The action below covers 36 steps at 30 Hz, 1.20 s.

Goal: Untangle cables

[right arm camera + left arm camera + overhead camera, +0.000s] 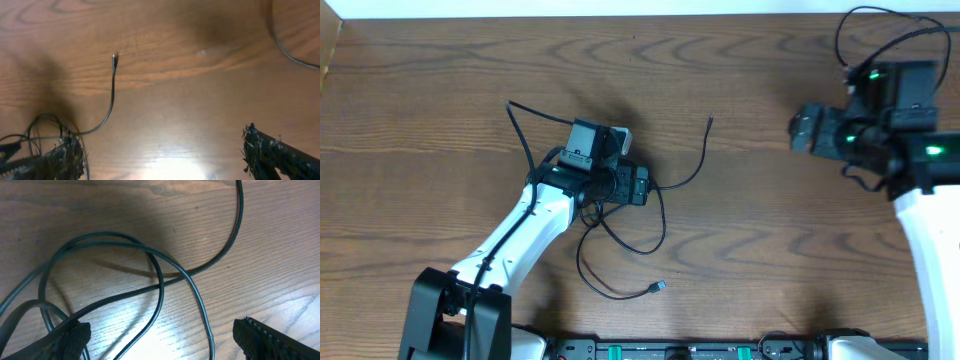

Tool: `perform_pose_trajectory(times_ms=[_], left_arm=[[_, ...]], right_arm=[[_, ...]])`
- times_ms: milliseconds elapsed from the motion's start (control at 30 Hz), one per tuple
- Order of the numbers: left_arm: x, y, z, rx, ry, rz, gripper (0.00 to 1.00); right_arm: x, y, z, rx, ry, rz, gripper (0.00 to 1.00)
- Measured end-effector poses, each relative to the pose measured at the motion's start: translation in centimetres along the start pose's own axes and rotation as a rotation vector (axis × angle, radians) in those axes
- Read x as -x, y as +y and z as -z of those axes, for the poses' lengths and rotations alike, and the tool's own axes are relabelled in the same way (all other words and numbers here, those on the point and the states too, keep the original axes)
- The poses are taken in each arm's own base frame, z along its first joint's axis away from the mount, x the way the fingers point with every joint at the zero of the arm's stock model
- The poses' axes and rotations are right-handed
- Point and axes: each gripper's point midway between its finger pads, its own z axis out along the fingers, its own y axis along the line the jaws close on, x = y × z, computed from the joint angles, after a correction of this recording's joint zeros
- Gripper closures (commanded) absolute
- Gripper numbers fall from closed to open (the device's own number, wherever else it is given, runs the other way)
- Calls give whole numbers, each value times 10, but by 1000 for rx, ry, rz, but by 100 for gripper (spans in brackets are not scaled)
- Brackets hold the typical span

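Observation:
Black cables (638,232) lie in a tangled loop on the wooden table, just in front of my left gripper (640,186). One free end (710,120) curves up to the right, and a plug end (660,287) lies near the front edge. In the left wrist view the cables (161,280) cross over each other in loops. My left gripper (162,347) hovers open over them, with strands on the wood between its fingers (70,339). My right gripper (803,130) is far off to the right, open and empty (160,160). From there the tangle (42,127) shows at far left.
A thin black strand (520,125) runs up and left behind the left wrist. Another black cable loops near the table's back right corner. Bare wood (760,220) lies between the two arms.

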Motion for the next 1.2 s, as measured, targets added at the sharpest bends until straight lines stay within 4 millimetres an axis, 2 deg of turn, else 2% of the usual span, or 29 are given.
perform_pose_trajectory(times_ms=[133, 267, 767, 1067, 1133, 1200], left_arm=[[0, 0, 0, 0, 0, 0, 2], [0, 0, 0, 0, 0, 0, 2], [0, 0, 0, 0, 0, 0, 2], [-1, 0, 0, 2, 2, -1, 2], [-8, 4, 0, 17, 30, -5, 2], [-24, 13, 1, 67, 94, -4, 2]], right_arm=[[-11, 8, -22, 21, 3, 28, 1], [-19, 16, -35, 41, 5, 53, 1], [-22, 20, -39, 50, 6, 66, 1], [-33, 20, -64, 35, 78, 87, 1], [-35, 21, -71, 30, 94, 103, 1], [-40, 23, -77, 28, 115, 115, 1]])
